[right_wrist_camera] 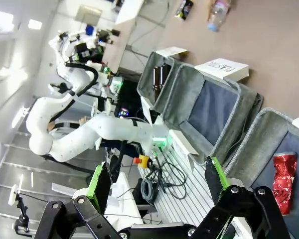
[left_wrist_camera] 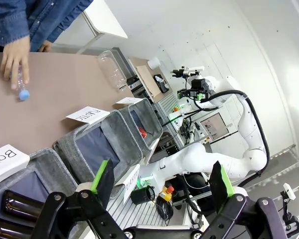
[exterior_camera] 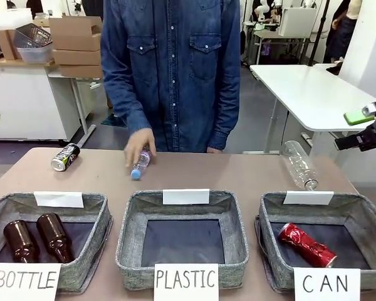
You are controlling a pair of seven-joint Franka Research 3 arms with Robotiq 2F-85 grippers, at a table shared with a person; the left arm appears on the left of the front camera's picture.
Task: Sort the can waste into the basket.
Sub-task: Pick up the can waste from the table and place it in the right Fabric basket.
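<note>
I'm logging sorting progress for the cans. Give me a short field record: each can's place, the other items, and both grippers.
red can: dented, lying inside the CAN basket
black can: on its side on the table, far left, outside any basket
BOTTLE basket: holds two brown bottles
person's hand: on a small blue-capped bottle on the table
clear bottle: lying on the table behind the CAN basket
left gripper: open, holding nothing
right gripper: open, holding nothing
remaining: black can
</note>
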